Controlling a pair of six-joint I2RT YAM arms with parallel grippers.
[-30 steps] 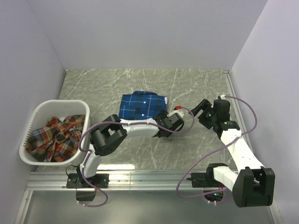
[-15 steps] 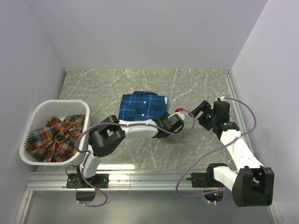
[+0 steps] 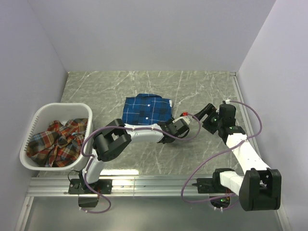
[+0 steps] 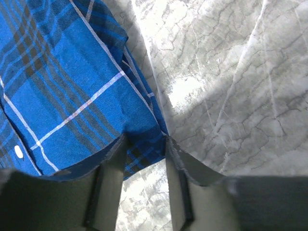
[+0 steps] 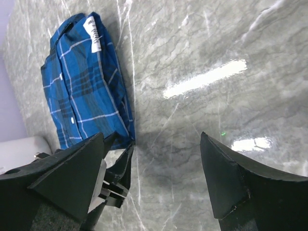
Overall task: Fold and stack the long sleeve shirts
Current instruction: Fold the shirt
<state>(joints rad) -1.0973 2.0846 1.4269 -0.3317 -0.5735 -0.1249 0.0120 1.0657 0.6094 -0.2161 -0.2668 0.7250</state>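
A royal blue plaid long sleeve shirt (image 3: 147,109) lies folded on the grey marble table, collar toward the back. My left gripper (image 3: 167,124) is low at its near right corner. In the left wrist view the fingers straddle that corner (image 4: 143,153), narrowed but still apart, and the fabric lies flat between the tips of the left gripper (image 4: 144,144). My right gripper (image 3: 208,111) hovers right of the shirt, wide open over bare table (image 5: 151,139), the blue shirt (image 5: 86,91) ahead of it. A red-orange plaid shirt (image 3: 57,142) sits crumpled in the basket.
The white plastic laundry basket (image 3: 62,107) stands at the left near edge of the table. Pale walls close the table on the left, back and right. A metal rail runs along the front by the arm bases (image 3: 144,185).
The left gripper's jaws have narrowed around the blue shirt's near right corner, and the wrist has edged slightly toward the shirt. The right arm has barely moved.
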